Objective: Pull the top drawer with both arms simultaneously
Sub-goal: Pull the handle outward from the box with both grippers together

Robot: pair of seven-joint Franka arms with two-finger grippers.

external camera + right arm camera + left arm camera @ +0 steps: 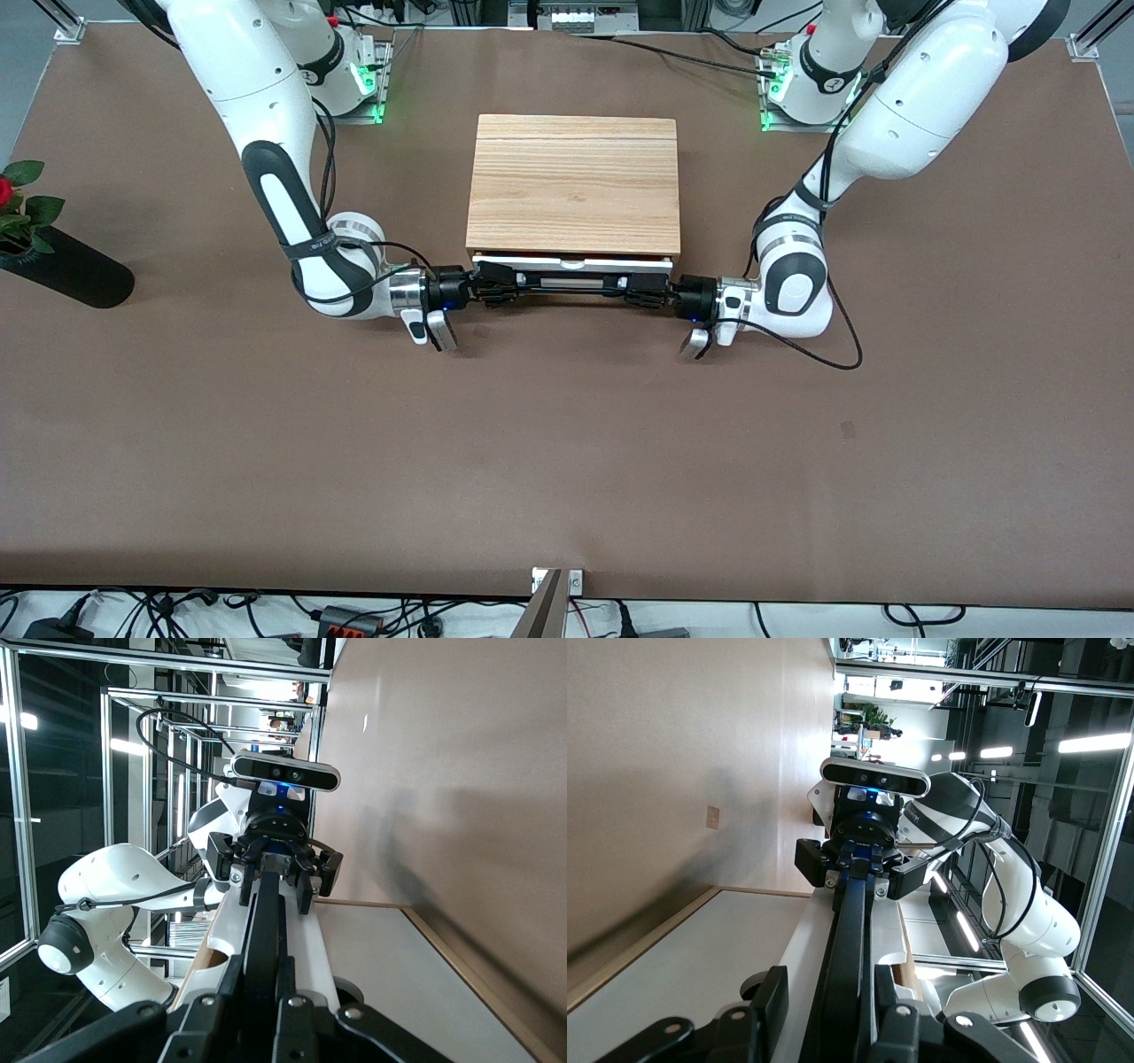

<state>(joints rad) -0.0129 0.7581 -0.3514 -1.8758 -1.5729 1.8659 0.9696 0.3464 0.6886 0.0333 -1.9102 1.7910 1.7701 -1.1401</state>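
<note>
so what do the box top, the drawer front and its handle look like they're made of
The box top looks like light wood or wood veneer, matte, with long grain lines. The top drawer has a smooth white front, possibly painted or laminated board; its tray edge looks light wood. The handle is a black bar, metal or plastic, hard to tell. The left gripper is still part open around one end, and the right gripper is shut on the other.

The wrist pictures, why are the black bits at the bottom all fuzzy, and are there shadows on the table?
In both wrist views the near gripper fingers sit too close to the lens, so they blur; the handle sharpens farther off. In the front view, soft shadows lie on the table under the left gripper and right gripper, and beside the black vase.
</note>
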